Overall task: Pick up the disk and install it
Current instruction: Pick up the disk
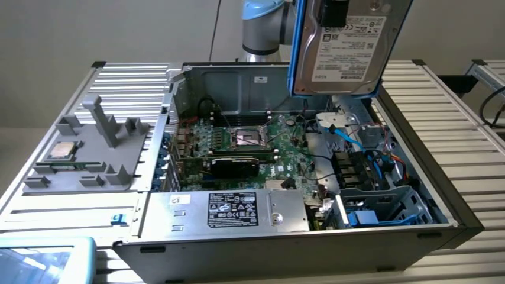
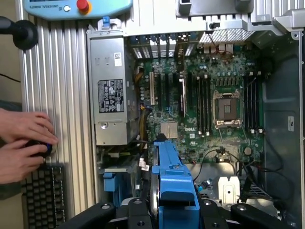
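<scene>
An open computer case [image 1: 442,195] lies on its side on the ribbed metal worktop [image 1: 450,106]. Inside it, a green motherboard [image 1: 292,151] carries an empty processor socket [image 1: 247,138], with a black card [image 1: 233,167] just beside the socket. A silver power supply [image 1: 229,208] with a black label sits along the near wall. Blue cables [image 1: 347,139] run near a grey drive cage [image 1: 382,204]. At the exterior view's left, a grey holder [image 1: 94,148] bears a small square chip [image 1: 63,150]. A dark keyboard [image 2: 43,195] lies beside the case.
</scene>
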